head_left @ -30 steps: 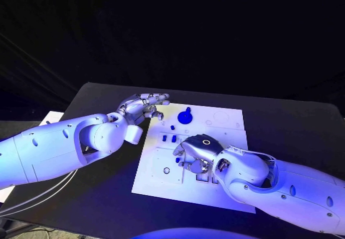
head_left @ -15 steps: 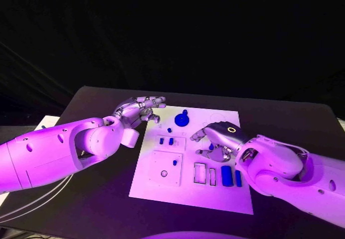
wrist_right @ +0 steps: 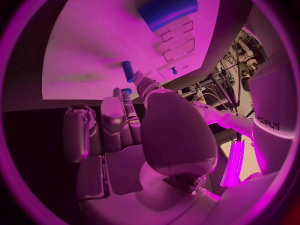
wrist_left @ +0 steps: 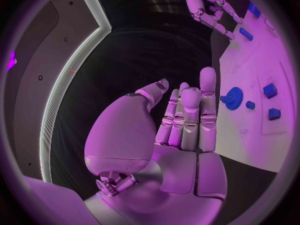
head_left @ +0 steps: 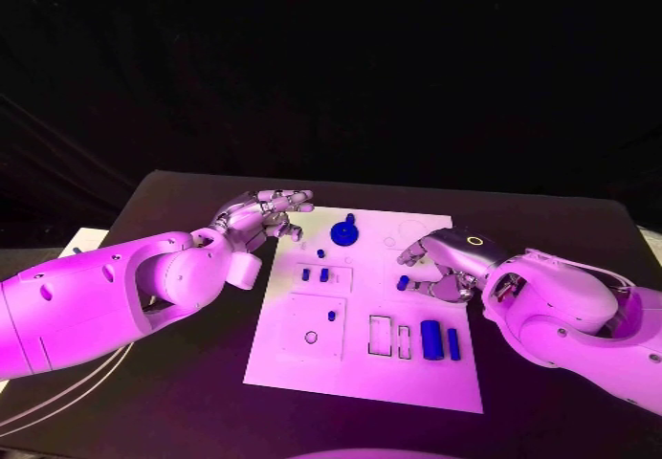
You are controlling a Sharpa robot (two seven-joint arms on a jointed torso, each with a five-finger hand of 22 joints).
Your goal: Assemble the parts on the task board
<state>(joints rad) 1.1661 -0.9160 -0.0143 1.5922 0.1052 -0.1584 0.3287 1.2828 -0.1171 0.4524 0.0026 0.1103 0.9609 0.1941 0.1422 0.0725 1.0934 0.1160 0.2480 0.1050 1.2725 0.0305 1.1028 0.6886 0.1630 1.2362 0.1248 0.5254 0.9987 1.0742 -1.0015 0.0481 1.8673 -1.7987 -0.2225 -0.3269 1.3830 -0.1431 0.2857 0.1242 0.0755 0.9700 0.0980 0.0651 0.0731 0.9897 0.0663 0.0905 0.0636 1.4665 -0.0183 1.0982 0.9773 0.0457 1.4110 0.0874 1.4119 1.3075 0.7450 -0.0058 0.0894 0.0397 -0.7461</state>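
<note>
A: Task board (head_left: pixel 362 373), a white plate, lies flat in the middle of the dark worktop (head_left: pixel 552 229), between the two hands. Small blue parts sit on it. What is each hand doing?

B: The right hand (head_left: pixel 442 260) hovers over the board's edge, fingers curled inward, with a small blue peg (head_left: pixel 402 283) just beside its fingertips. From the head view I cannot tell whether the peg is pinched or merely close. In the right wrist view the peg (wrist_right: pixel 127 71) appears just beyond the fingers.

A: And the left hand?

B: The left hand (head_left: pixel 265 215) sits off the board's far corner, fingers straight, close together, holding nothing. A blue round part (head_left: pixel 343 230) lies on the board just beside its fingertips.

A: What could go wrong from here?

B: If the peg is only lightly held, it may slip and roll across the smooth plate. Two blue cylinders (head_left: pixel 440 339) lie beside the empty slots near the right wrist; a low sweep of that arm might knock them away. Nothing steadies the board, so a sideways push could slide it.
</note>
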